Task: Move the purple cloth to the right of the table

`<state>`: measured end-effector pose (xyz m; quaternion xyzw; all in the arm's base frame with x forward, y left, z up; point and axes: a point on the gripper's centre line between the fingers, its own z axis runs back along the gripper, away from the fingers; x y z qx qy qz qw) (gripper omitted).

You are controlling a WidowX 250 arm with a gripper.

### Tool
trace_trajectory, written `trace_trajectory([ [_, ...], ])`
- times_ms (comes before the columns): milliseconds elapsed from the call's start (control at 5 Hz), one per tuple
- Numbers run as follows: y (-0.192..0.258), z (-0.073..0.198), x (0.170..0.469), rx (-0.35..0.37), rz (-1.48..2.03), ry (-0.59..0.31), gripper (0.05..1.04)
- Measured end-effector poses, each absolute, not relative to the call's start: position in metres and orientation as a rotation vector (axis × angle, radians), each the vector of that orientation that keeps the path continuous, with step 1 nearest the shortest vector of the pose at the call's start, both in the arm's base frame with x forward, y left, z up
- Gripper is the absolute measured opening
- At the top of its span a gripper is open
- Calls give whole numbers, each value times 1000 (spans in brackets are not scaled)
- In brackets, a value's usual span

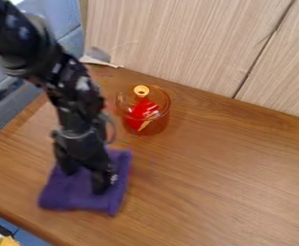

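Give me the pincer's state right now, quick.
Pincer: open, its fingers apart over the purple cloth; whether they touch it, I can't tell.

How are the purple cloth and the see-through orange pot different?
The cloth is purple, but the pot is orange and see-through. The cloth lies low and flat, while the pot stands up with a red thing inside. Both are on the wooden table.

1 pot (165, 111), red object (143, 109) inside

Flat purple cloth (76, 196), table's (225, 175) left
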<state>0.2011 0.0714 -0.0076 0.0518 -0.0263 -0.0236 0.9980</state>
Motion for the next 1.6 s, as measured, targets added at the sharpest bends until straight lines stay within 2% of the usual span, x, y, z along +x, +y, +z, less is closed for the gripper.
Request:
trace_trajectory([
  [200,95,-7,208,87,73,-66,1000],
  [600,133,-5,218,99,223,-86,1000],
  [1000,131,3,225,82,233,-133,999],
  [1200,127,19,234,95,208,-189,999],
  [1400,119,32,236,88,196,-205,999],
  [1600,114,62,245,89,174,-270,999],
])
